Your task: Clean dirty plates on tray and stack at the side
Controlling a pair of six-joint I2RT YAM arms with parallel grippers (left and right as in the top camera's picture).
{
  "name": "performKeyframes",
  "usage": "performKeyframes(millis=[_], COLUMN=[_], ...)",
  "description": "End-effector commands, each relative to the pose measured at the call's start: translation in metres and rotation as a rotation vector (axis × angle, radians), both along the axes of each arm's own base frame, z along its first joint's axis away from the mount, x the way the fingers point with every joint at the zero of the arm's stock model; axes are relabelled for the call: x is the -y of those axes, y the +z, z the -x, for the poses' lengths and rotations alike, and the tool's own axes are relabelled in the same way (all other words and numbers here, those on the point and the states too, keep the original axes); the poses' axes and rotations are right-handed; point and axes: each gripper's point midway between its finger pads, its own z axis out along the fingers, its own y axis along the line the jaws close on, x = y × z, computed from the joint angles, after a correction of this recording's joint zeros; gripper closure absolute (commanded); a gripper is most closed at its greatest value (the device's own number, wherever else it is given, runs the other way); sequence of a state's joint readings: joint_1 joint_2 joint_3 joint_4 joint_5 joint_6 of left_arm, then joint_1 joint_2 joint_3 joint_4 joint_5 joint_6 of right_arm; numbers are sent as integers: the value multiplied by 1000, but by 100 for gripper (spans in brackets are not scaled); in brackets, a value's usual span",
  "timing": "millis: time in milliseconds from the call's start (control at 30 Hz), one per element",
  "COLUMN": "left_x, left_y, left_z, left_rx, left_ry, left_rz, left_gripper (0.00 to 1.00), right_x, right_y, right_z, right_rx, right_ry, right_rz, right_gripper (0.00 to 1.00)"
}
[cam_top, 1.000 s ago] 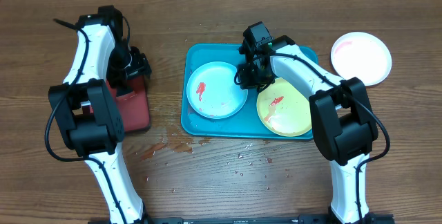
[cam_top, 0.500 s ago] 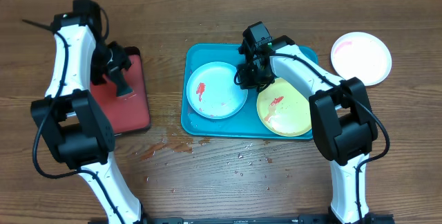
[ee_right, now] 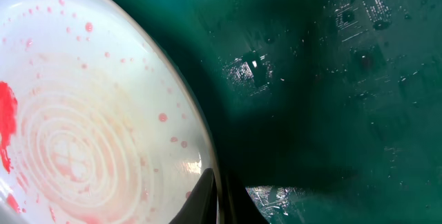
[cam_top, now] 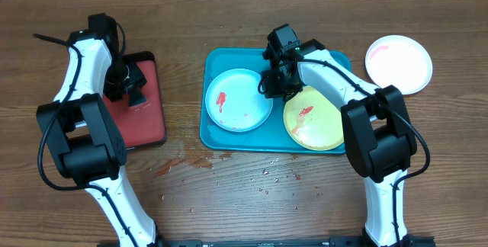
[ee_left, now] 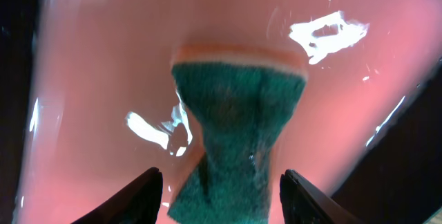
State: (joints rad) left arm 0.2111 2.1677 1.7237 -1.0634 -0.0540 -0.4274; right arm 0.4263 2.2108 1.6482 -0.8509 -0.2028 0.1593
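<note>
Showing tray [cam_top: 236,58] in middle of counter, red tray [cam_top: 145,125] by left edge. Carrying blue plate [cam_top: 240,98] and yellow-green plate [cam_top: 314,121] in tray, white plate [cam_top: 399,64] near far right corner. Pinching blue rim with right tool [cam_top: 278,83], closing on sponge [ee_left: 231,127] with left tool [ee_left: 221,186].

Three plates [cam_top: 239,100], one teal tray [cam_top: 229,58], one red tray [cam_top: 145,121], one sponge [ee_left: 235,134].

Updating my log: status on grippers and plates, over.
Left gripper closing on sponge. Right gripper at plate rim, grip unclear. Two smeared plates on tray, white plate outside.
</note>
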Motion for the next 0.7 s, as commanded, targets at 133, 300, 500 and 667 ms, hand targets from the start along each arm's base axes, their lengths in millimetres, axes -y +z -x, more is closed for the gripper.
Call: performKeyframes(millis=[133,300,500,667], left_x=[3,6,-4,-7], left_y=[-22,-42,-38,-22], left_z=[2,12,12,6], left_rx=[-2,-18,-24,-20], left_ry=[12,-5,-4,-3], left_rz=[10,22,-38,-51], left_gripper=[41,42,69,82], right_x=[1,2,2,2], right_y=[-10,-10,-10,-10], right_z=[7,9,9,9], right_rx=[-14,-20,-20,-20], right_ry=[19,19,19,19], right_rz=[38,41,40,40], right_gripper=[96,96,96,96])
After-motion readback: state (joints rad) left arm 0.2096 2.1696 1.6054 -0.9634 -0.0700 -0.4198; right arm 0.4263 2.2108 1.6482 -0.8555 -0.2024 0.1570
